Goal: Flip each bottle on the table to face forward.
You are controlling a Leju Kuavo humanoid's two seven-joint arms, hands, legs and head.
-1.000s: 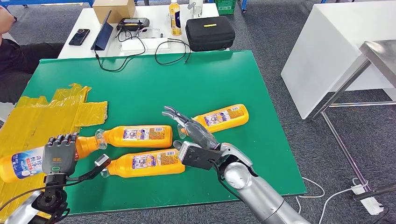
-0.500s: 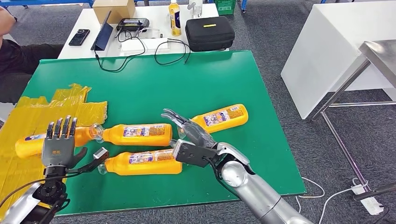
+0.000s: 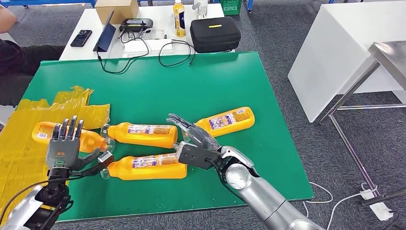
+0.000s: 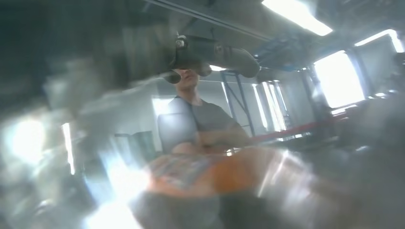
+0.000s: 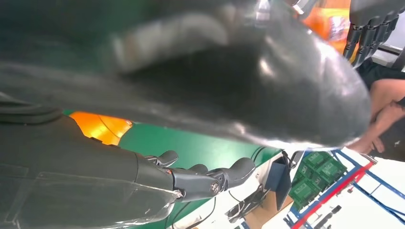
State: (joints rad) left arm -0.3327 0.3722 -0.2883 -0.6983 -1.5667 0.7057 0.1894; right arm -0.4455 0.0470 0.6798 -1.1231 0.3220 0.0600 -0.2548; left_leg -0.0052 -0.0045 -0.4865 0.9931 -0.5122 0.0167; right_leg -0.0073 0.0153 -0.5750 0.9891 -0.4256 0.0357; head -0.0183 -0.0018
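We see the right hand held high over the green worktop, fingers apart and holding nothing, between three bottles. Its fingertips reach toward the base of the middle bottle, whose long axis runs left to right with the cap to the left. The near bottle lies parallel, cap also left, its base just beside the right wrist. The right bottle is tilted, its base toward the far right. The left hand stands upright, fingers spread and empty, in front of the left bottle, which lies on the yellow sheet. The far half of the worktop has open room, the front edge is near
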